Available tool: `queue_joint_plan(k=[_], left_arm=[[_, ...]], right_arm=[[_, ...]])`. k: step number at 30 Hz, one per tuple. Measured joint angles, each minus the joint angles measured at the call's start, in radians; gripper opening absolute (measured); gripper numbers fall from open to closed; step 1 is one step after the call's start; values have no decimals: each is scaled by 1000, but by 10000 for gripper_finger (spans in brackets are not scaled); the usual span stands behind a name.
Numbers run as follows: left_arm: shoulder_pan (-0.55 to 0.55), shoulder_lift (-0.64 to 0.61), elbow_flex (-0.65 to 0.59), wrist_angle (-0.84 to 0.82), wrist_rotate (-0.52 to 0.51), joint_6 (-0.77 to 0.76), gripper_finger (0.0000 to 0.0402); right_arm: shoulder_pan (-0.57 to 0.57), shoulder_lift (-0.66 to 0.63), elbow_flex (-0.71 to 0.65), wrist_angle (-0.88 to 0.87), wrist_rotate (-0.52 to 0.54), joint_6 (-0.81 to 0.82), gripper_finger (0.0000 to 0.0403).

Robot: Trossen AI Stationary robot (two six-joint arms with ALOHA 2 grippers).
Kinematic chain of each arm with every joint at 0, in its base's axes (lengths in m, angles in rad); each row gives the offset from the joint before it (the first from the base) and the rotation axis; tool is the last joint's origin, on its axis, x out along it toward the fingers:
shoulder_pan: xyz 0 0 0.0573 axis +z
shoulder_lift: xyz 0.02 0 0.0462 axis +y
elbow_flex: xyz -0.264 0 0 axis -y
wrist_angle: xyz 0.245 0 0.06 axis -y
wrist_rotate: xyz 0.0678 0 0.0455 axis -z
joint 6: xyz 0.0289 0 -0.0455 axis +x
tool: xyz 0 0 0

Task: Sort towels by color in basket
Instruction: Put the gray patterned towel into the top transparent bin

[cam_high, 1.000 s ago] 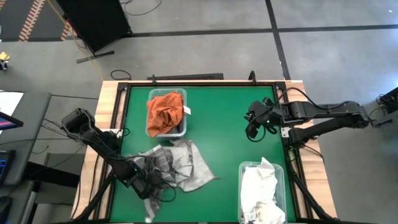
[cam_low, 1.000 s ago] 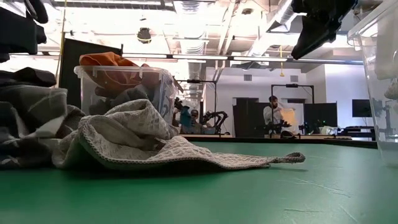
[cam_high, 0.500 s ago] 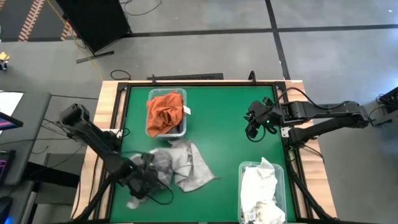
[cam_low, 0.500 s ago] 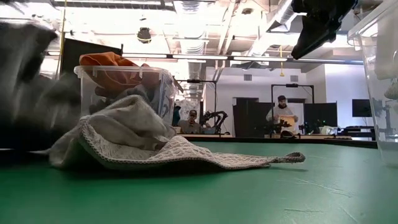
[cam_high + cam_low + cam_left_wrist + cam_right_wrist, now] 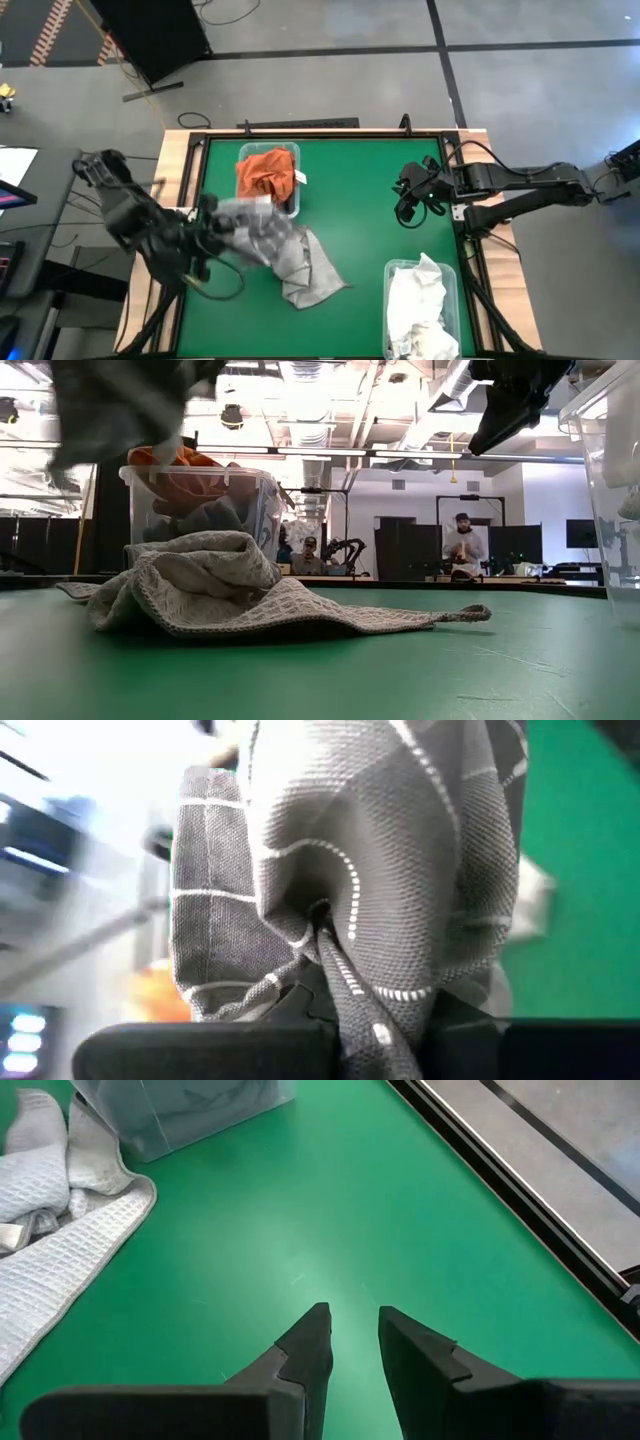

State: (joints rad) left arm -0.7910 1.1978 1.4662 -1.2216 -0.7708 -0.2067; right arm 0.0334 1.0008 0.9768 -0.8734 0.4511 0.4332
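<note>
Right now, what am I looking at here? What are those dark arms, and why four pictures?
It is a robot with two arms at a green table. One camera looks down from above, one sits at table height, and one rides on each wrist. The left end effector is shut on a grey plaid towel, lifted beside the bin with the orange towel. A light grey towel lies on the table. White towels fill another bin. The right end effector waits open and empty.

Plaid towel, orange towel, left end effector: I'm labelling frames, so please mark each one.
Plaid towel (image 5: 400, 870), left wrist view, bunched middle.
Orange towel (image 5: 265, 172), high view, centre.
Left end effector (image 5: 207, 236), high view, fingertips.
</note>
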Motion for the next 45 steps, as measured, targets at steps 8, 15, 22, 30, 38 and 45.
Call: queue_joint_plan(k=[8,15,22,30,38,45], left_arm=[[141,-62,49,170,-274,343,22],[331,-103,7,328,-280,540,22],[547,-139,-88,394,-144,529,22],[756,-191,-356,620,-14,491,22],[942,-165,-554,645,272,387,22],[1028,-27,-655,687,413,374,22]], right_arm=[[0,0,0,0,-1,1,118],[0,0,0,17,-1,3,118],[0,0,0,23,-3,3,118],[7,0,0,23,-3,3,118],[45,0,0,32,-3,3,118],[44,0,0,51,-2,4,118]])
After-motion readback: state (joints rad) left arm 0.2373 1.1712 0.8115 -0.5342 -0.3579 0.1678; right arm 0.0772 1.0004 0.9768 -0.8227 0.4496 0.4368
